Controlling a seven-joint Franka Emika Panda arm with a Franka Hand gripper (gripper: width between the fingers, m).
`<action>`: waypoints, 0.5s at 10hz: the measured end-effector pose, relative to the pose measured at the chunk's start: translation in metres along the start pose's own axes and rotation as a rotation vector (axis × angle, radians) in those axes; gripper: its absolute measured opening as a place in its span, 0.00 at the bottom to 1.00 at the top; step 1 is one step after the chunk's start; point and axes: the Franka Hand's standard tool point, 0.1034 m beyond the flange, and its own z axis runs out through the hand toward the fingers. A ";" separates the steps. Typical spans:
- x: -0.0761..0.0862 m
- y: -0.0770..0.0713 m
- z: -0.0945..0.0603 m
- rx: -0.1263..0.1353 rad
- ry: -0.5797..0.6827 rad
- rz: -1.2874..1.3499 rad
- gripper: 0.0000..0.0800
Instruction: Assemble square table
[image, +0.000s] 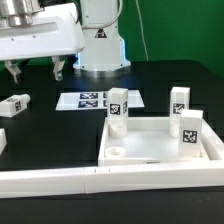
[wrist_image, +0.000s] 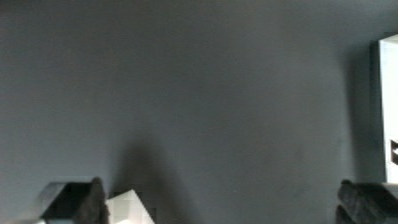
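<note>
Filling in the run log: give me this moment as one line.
gripper: jaws open, empty, above bare table | square table top: by barrier wall, three legs standing in it | other loose

On the black table, the white tray top sits near the long wall. One leg stands at its far corner, another at its right rim, a third at its other far corner. A fourth lies left. The tool hangs open above, holding nothing. The marker board lies flat.
</note>
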 end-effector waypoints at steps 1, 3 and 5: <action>0.000 0.001 0.000 0.000 0.000 0.002 0.81; -0.001 0.005 0.001 -0.002 -0.002 -0.001 0.81; -0.020 0.066 0.011 -0.030 -0.092 -0.014 0.81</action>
